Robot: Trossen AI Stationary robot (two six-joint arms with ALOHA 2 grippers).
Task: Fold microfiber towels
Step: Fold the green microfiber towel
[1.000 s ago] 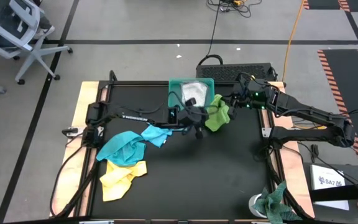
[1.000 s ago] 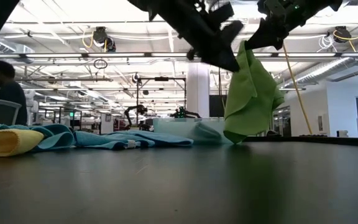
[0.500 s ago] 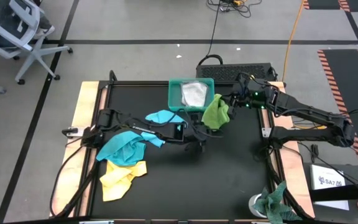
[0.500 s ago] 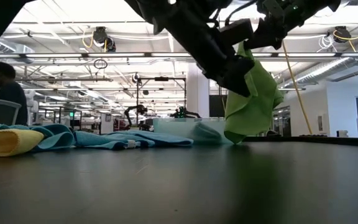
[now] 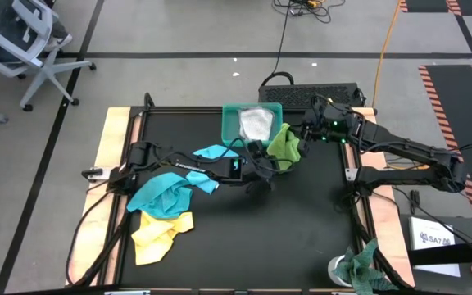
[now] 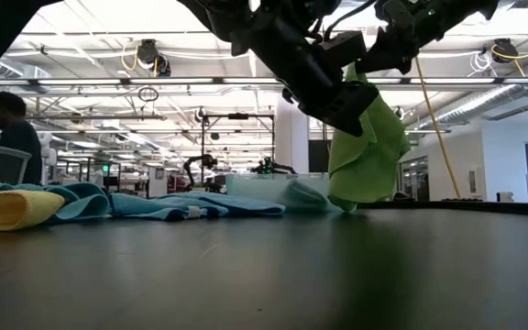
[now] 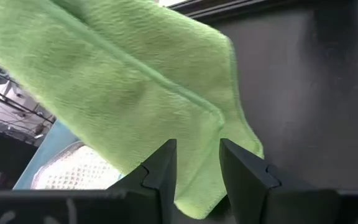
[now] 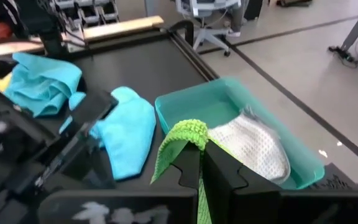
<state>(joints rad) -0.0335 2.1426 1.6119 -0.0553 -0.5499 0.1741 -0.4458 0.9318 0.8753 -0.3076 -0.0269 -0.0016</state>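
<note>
A lime green towel (image 5: pixel 284 146) hangs bunched in soft folds near the worktop's (image 5: pixel 301 221) far edge, just beside the teal tray (image 5: pixel 229 123). Its lower hem touches the worktop. The near half hangs in folds. The right gripper (image 8: pixel 199 163) pinches its top corner with jaws closed. The left gripper (image 7: pixel 197 163) has narrowly parted jaws straddling the towel's lower corner.
</note>
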